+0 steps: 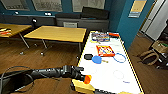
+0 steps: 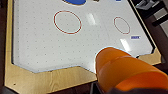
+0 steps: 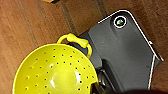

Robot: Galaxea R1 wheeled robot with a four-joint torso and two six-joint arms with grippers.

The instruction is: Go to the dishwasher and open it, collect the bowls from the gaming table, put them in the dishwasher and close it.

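The left gripper (image 1: 83, 76) is hovering at the smooth white gaming table's (image 1: 110, 75) near end, its grip unreadable. The right gripper is clasping a glossy, perforated lime-yellow bowl (image 3: 53, 71).

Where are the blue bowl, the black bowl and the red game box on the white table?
blue bowl (image 1: 96, 59), head view, its middle.
black bowl (image 1: 87, 56), head view, its middle.
red game box (image 1: 105, 50), head view, its lid.

My gaming table (image 1: 110, 75) showed a glossy white top, pin-dotted, with a pale wood-grain rim. The lime-yellow bowl (image 3: 52, 72) was shiny perforated plastic; the floor (image 1: 45, 57) looked like dark wood.
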